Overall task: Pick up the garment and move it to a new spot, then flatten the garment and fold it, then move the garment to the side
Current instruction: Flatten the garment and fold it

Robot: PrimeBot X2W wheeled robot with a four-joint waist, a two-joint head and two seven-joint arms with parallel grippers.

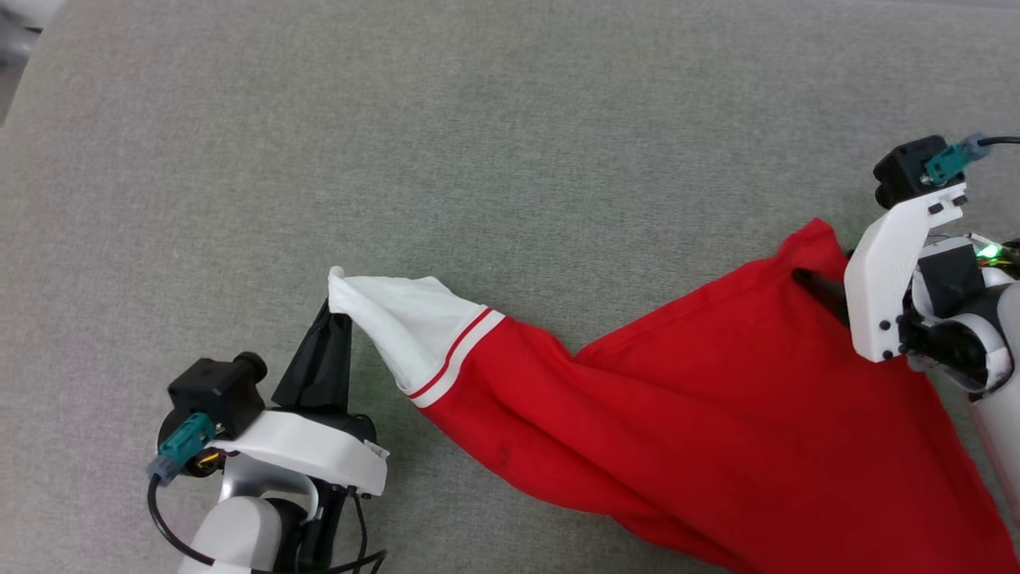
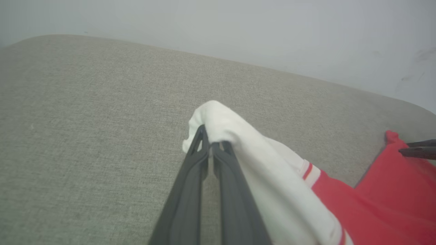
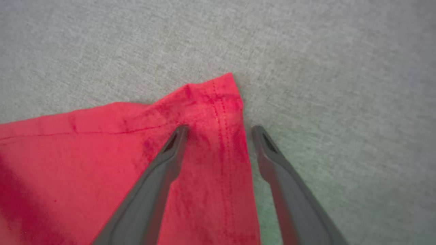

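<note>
The red garment lies stretched across the grey cushion, its white sleeve with red-and-white trim pulled out to the left. My left gripper is shut on the tip of that white sleeve, lifting it slightly. At the right, my right gripper is open, its two fingers straddling the red hem corner, which lies flat on the cushion. That hem corner sits beside the white wrist of the right arm. No numerals or letters are visible on the cloth.
The grey fabric surface extends widely to the back and left. A pale wall rises behind its far edge in the left wrist view. The right gripper's dark fingers show at the red cloth's edge there.
</note>
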